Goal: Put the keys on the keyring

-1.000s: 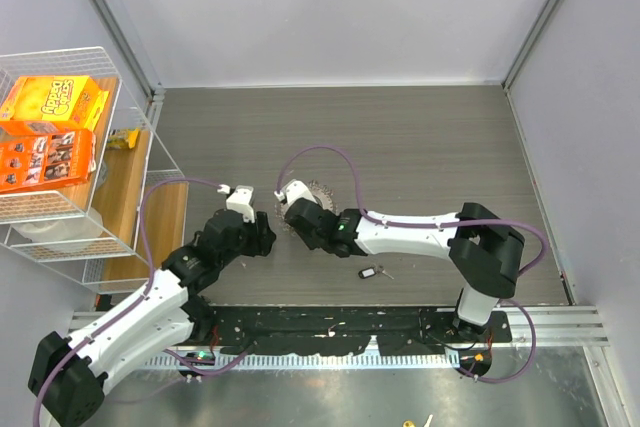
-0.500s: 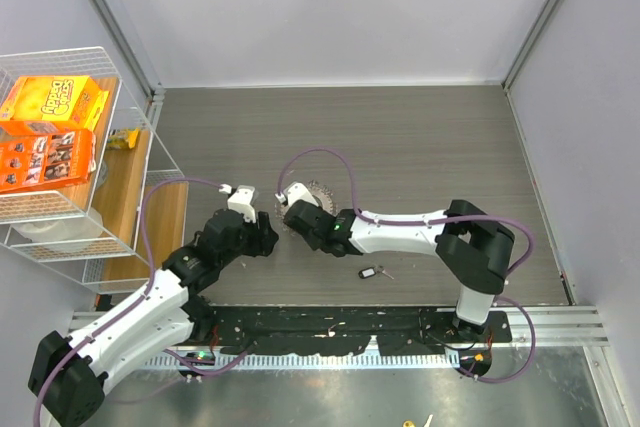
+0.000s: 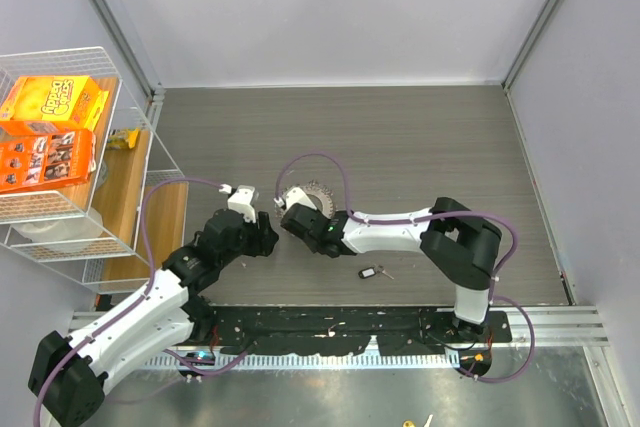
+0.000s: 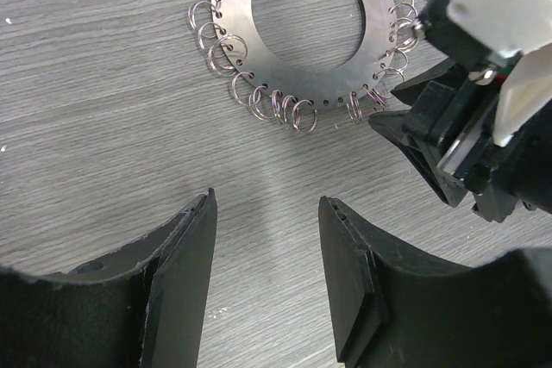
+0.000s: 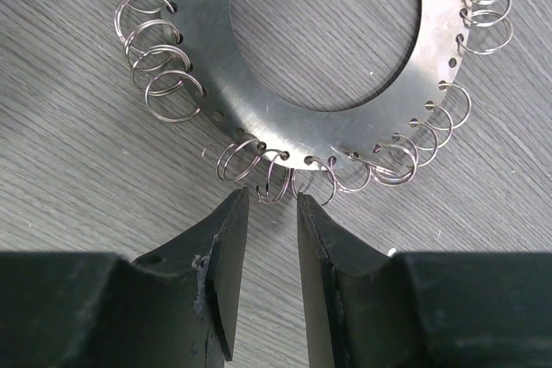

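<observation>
Left gripper (image 4: 266,202): jaws stood wide apart and empty, aimed at the keyring's near rim. Keyring (image 4: 235,28): a flat metal ring edged with small wire loops, it lay on the table (image 3: 420,137) just ahead of both grippers. Right gripper (image 5: 266,204): jaws were narrowly parted, clamping nothing, tips at the nearest loops. Key (image 3: 372,272): loose, it lay roughly left-to-right, well apart from the ring, toward the bases; the right arm was nearer.

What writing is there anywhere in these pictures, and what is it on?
"Apple Jacks", as far as the blur allows: on the yellow box in the wire basket.
Orange box beside it: print too small to read.
Keyring: no writing visible on it in either wrist view.
</observation>
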Available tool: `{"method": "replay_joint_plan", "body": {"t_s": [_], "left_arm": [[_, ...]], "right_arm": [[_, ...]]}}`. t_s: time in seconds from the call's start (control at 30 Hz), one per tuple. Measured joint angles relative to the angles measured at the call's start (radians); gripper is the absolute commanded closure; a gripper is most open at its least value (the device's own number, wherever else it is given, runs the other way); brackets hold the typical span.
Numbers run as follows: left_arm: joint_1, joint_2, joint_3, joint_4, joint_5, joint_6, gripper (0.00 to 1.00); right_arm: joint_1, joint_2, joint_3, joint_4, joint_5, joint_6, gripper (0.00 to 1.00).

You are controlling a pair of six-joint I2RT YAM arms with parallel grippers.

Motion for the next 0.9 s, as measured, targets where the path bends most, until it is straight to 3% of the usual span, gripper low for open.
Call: {"method": "replay_joint_plan", "body": {"t_s": [0.47,0.67,0.7,0.9], "left_arm": [[0.000,0.000,0.000,0.000,0.004,0.000,0.44],[0.000,0.001,0.000,0.000,0.009,0.000,0.44],[0.000,0.001,0.000,0.000,0.009,0.000,0.44],[0.000,0.001,0.000,0.000,0.009,0.000,0.44]], "right_arm": [[-0.007,0.031,0.022,-0.002,0.023,-0.013,0.72],[-0.016,0.046,0.030,0.000,0.025,-0.018,0.85],[-0.017,0.047,0.030,0.000,0.025,-0.020,0.94],[-0.019,0.049,0.029,0.005,0.024,-0.023,0.95]]}}
